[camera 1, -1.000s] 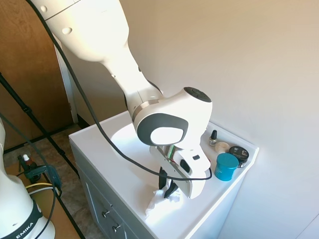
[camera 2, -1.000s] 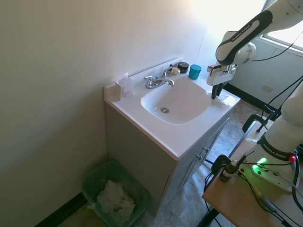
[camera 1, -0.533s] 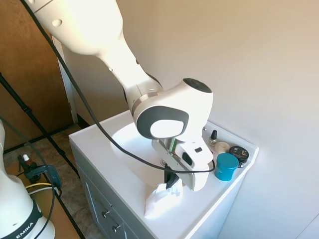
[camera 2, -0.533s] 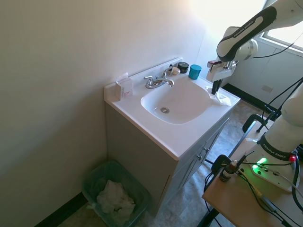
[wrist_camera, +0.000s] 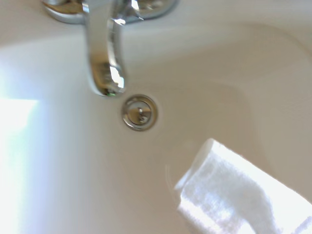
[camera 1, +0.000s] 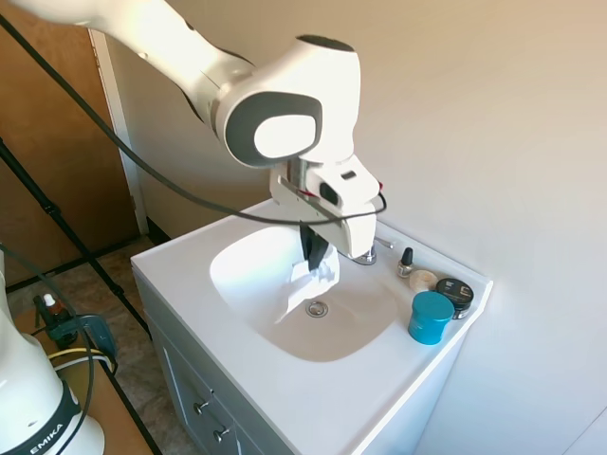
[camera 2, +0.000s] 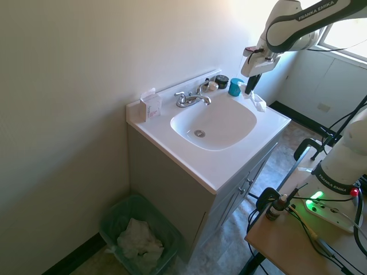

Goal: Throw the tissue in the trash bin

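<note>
White, crumpled paper: the tissue [camera 1: 316,278] hangs from the gripper [camera 1: 314,254], whose fingers are closed on its upper folds, above the sink basin [camera 1: 248,284] near the faucet [camera 2: 191,99]. Light, soft and limp, it should trail freely; the pinch looks shallow, though blur prevents certainty. The trash bin [camera 2: 112,220] stands on the floor beside the vanity.

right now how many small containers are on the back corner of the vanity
4: a teal jar nearest the front, a black-lidded tin behind it, a pale round one and a small dropper bottle towards the faucet.
</note>
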Controlling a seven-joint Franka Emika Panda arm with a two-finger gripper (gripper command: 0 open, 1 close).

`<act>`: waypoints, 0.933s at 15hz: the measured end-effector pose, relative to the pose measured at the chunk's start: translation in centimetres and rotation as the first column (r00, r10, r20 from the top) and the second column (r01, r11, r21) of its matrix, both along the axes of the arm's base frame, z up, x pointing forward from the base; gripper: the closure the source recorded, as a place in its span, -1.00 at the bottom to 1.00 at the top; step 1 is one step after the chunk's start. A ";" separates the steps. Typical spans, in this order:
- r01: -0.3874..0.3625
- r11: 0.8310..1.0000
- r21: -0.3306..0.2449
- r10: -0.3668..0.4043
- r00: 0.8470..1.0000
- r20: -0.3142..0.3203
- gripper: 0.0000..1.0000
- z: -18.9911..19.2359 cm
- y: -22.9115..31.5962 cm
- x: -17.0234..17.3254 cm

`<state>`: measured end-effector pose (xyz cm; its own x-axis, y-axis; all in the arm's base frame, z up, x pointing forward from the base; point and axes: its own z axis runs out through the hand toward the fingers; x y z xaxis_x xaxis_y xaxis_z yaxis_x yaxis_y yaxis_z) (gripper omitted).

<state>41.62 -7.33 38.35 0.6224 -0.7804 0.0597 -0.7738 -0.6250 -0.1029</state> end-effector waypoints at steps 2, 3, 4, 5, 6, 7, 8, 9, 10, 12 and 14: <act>-0.027 1.000 -0.011 0.027 0.999 0.036 1.00 1.8 4.8 0.7; -0.037 0.999 -0.017 0.038 0.998 0.053 1.00 2.7 7.2 1.1; -0.041 0.999 -0.023 0.042 0.997 0.069 1.00 3.9 10.1 1.4; -0.042 0.999 -0.025 0.044 0.996 0.080 1.00 4.1 10.2 1.6; -0.051 0.998 -0.029 0.054 0.993 0.108 1.00 5.1 10.8 1.9; -0.076 0.996 -0.044 0.081 0.987 0.137 1.00 6.2 12.3 2.2; -0.107 0.992 -0.063 0.116 0.981 0.158 1.00 7.3 14.7 2.2; -0.145 0.986 -0.086 0.157 0.972 0.172 1.00 8.0 17.4 2.0; -0.186 0.977 -0.103 0.202 0.963 0.180 1.00 8.5 19.9 1.6; -0.255 0.959 -0.123 0.275 0.941 0.196 1.00 9.3 24.0 0.9; -0.316 0.937 -0.148 0.342 0.916 0.208 1.00 9.7 28.5 0.2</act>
